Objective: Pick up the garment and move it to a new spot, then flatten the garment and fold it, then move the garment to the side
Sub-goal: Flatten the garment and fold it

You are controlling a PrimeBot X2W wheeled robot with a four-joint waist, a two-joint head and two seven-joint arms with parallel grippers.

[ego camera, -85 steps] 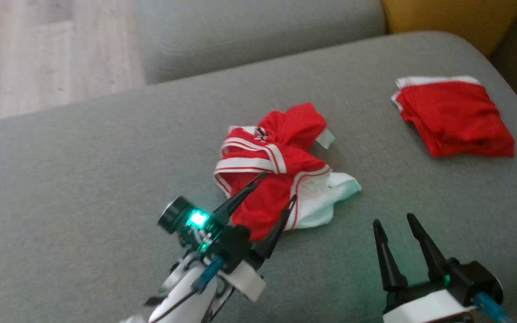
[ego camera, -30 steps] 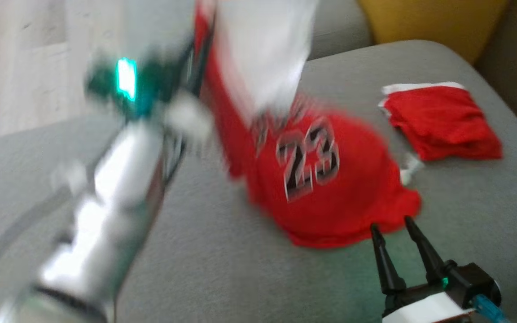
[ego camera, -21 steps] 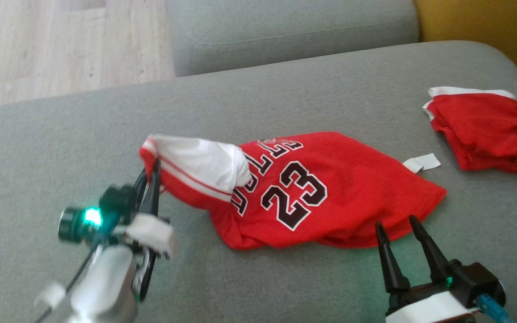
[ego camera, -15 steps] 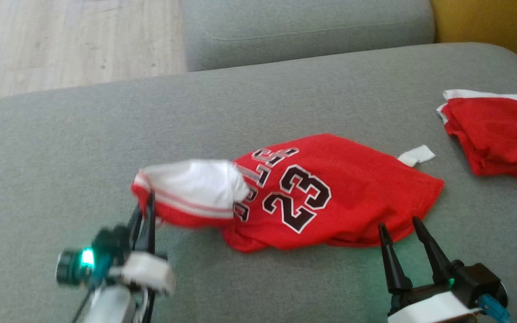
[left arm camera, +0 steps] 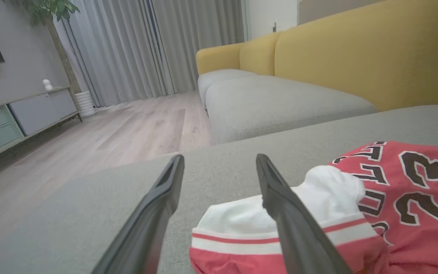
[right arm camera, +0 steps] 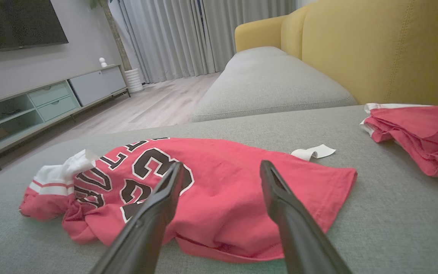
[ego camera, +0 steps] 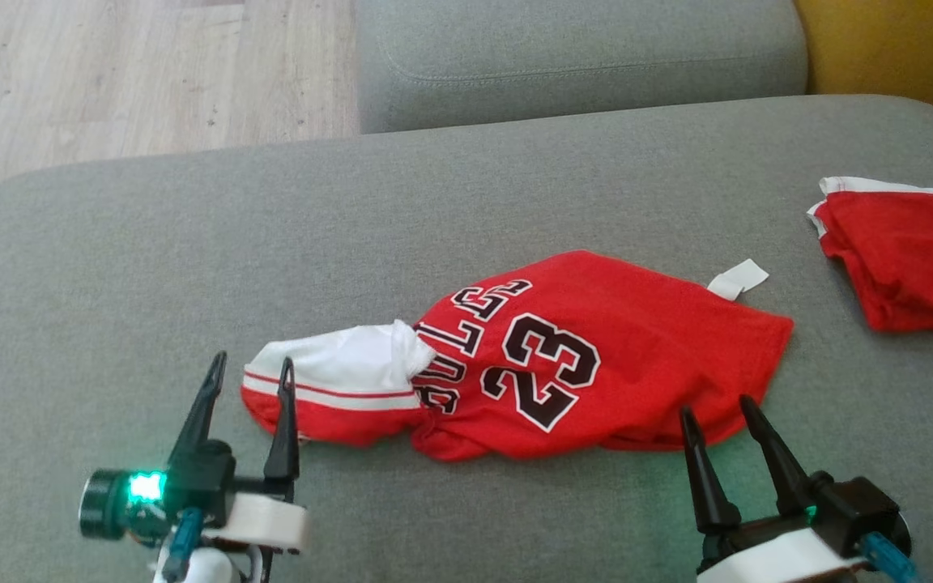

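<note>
Red jersey (ego camera: 596, 356) lies rumpled on the grey cushion (ego camera: 191, 243), left gripper (ego camera: 253, 360) by its white-trimmed end, right gripper (ego camera: 715, 406) by its hem, both with jaws wide and empty.

A grey sofa seat (ego camera: 191, 243) with rounded corners carries everything. A red jersey (ego camera: 596, 356) lies on it, crumpled but partly spread, the number 23 facing up and its white, red-striped end bunched at the left. A white label (ego camera: 738, 279) rests on the seat, touching the jersey's far right edge. Right of the jersey, well apart, lies a folded red garment (ego camera: 904, 259) with white trim along its far edge.
</note>
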